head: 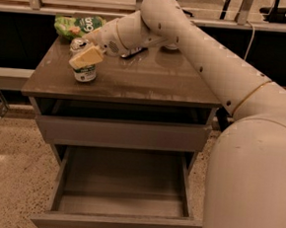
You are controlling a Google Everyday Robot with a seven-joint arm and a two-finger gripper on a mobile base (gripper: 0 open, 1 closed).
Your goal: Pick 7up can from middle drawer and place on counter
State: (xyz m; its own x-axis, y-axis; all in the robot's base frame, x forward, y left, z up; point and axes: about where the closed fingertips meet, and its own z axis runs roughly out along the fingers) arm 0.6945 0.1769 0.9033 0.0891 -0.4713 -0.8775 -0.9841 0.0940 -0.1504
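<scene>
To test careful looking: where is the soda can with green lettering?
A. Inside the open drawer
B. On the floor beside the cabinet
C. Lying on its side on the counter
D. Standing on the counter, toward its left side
D. The can stands upright on the counter, toward its left side, with the gripper at its top; it is not in the open drawer below.

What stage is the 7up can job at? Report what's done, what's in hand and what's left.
Done: the 7up can stands upright on the counter, and the middle drawer is pulled out with nothing visible inside. In hand: the gripper sits at the can's top, near the counter's left rear corner. Left: probably only letting go and backing the arm away. Whether the can is already released cannot be seen.
</scene>
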